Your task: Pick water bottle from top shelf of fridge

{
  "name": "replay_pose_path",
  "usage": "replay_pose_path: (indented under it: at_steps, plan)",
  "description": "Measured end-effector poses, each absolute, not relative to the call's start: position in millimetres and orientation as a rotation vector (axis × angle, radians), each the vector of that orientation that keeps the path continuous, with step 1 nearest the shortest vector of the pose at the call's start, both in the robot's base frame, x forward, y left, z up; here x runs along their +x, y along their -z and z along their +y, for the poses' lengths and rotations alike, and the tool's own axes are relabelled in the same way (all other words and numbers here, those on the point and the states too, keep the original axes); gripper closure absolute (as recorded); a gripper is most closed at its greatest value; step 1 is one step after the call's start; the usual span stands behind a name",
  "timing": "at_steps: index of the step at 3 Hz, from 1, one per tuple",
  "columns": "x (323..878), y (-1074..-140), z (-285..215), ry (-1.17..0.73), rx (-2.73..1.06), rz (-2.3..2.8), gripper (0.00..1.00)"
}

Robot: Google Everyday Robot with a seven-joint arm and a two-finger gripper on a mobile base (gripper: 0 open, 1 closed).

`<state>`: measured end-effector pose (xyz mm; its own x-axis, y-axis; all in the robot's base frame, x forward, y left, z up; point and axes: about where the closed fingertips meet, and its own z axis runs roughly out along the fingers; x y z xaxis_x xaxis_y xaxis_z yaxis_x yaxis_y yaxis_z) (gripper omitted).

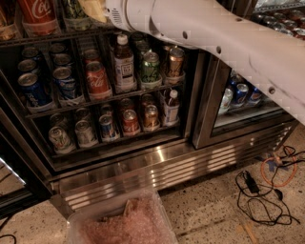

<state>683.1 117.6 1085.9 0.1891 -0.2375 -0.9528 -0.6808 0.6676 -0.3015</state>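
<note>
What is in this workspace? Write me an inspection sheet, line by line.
Surface: top shelf, a dark wire rack holding a Coca-Cola bottle and a green bottle.
Job's things: water bottle not made out, perhaps hidden by the arm; fridge has a steel base and black interior.
Clutter: rows of cans below; brown-liquid bottle; clear bin of bubble wrap on the floor.
Gripper: partly in view; the white arm runs out at the top edge by the top shelf.
Cables: black cables and orange cable on the floor, right.
Surroundings: speckled floor; second glass door.
</note>
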Motion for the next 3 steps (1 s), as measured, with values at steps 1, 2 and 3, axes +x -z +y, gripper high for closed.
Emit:
replay_pose_path:
  at_steps: [1, 2, 3]
  plan:
    - [678, -1079, 113, -0.36, -0.853, 1.409, 1.0]
    - [672, -1076, 108, -0.348, -0.872, 1.429, 1.0]
    - [669, -1077, 103, -0.379, -0.862, 1.433, 1.0]
